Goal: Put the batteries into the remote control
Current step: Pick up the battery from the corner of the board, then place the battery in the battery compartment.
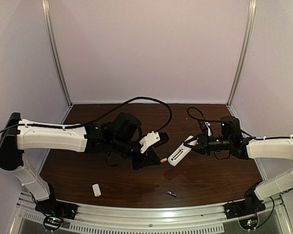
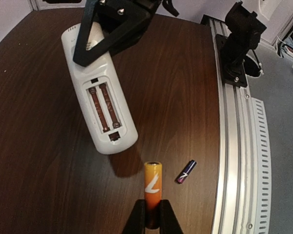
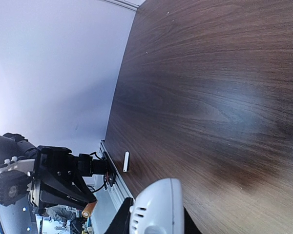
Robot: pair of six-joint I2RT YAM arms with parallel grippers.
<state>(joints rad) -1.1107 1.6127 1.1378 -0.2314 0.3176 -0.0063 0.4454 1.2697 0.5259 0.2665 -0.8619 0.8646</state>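
holding the orange battery (image 2: 153, 185) tight, the left pincer (image 2: 153, 217) should line it up with an empty slot (image 2: 105, 108) in the remote control (image 2: 118, 136) the right pincer (image 1: 192, 144) grips.

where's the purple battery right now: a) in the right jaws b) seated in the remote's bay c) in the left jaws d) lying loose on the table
d: the purple battery lies loose on the table, the left jaws pinch only the orange battery, and the remote has an open, empty bay.
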